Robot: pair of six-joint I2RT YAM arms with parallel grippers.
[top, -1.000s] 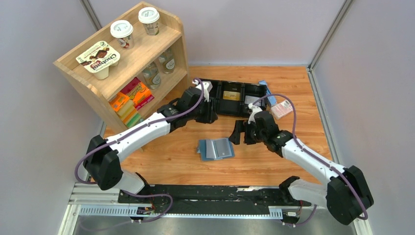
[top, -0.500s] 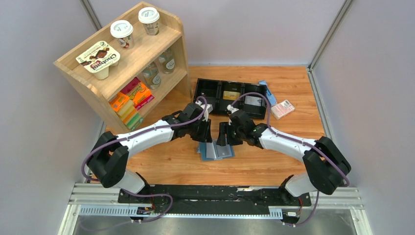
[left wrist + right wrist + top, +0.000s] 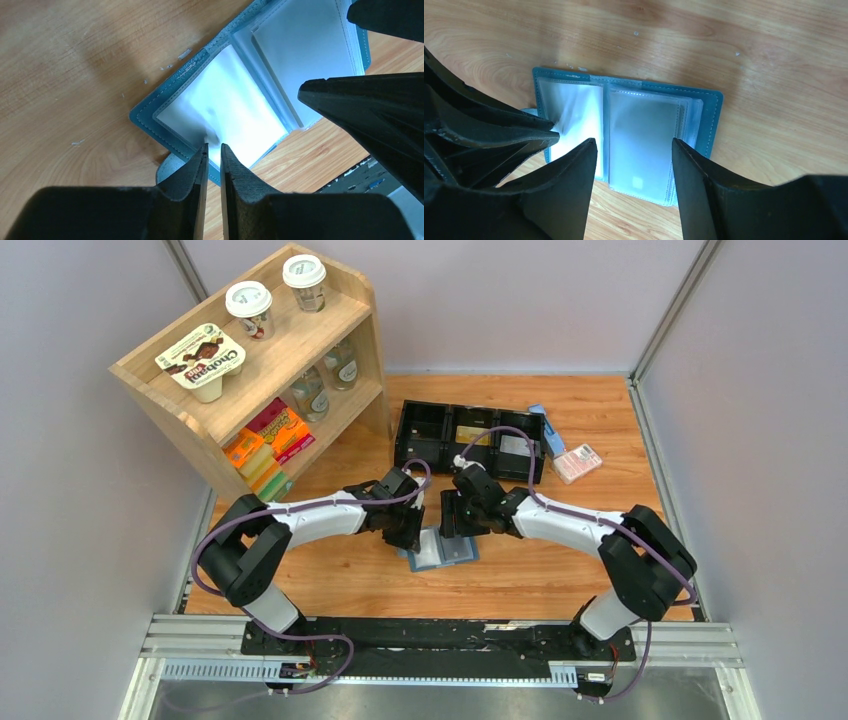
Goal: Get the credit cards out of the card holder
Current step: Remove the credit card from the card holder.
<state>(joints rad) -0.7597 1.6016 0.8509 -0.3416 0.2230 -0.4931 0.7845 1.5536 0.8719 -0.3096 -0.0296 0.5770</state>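
The teal-blue card holder [image 3: 443, 548] lies open on the wooden table, its frosted sleeves facing up. My left gripper [image 3: 415, 533] is shut, and its fingertips [image 3: 212, 148] rest on the holder's left sleeve [image 3: 225, 107]. My right gripper [image 3: 453, 525] is open, its jaws [image 3: 634, 142] standing on either side of the right sleeve just above it. A pale card with a small chip square [image 3: 643, 135] shows dimly through that sleeve. No plain black card is in view.
A long black three-compartment tray [image 3: 428, 445] stands behind the holder, with a gold card [image 3: 472, 434] and a whitish card [image 3: 515, 446] in it. A pink-white packet [image 3: 577, 462] lies to its right. A wooden shelf [image 3: 345, 315] with cups and boxes stands at the back left.
Both arms have moved from near the tray down to the card holder. The left gripper now touches the left sleeve. The right gripper has come in from the right over the right sleeve.
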